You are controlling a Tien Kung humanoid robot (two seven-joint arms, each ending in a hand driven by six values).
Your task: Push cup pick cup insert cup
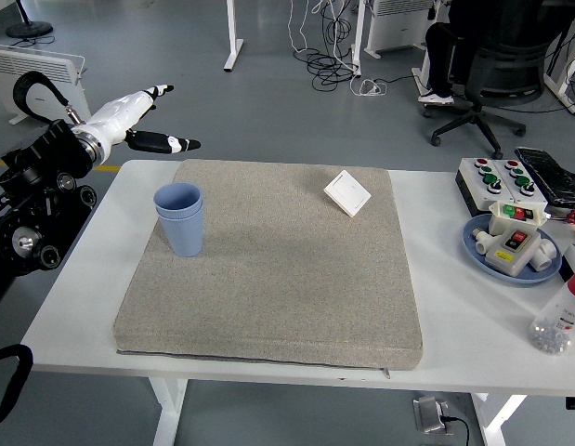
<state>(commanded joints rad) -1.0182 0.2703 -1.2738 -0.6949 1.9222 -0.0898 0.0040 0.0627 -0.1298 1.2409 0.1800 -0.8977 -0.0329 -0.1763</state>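
Head view looks down over a white table (92,288) covered for the most part by a grey felt mat (278,279). At about nine to ten o'clock the robot's black left arm (32,209) comes in from the picture's edge, and its white left hand (129,116) is raised off the table's far left corner, clear of everything. Its fingers (162,142) are spread and straight, with black tips, and grasp nothing.

Just toward the centre from that hand, at about ten o'clock on the mat, stand the two blue cups (180,218). One sits nested inside the other, so only its rim and a narrow band show above the outer cup. The stack is upright, near the mat's left edge, and well apart from the hand.

Moving on to about one o'clock, a white wall switch plate (347,192) lies flat on the mat near its far edge, turned at an angle.

Off the mat at about three o'clock, a white button box (496,178) with red and green buttons rests on the bare table, with a black device (550,175) just beside it toward the edge. Nearer the camera, a blue plate (480,254) holds more white switch units (515,243). At about four o'clock stands a clear bottle with a red cap (558,318).

Beyond the table, at about one o'clock, a black office chair (496,79) stands on the grey floor.
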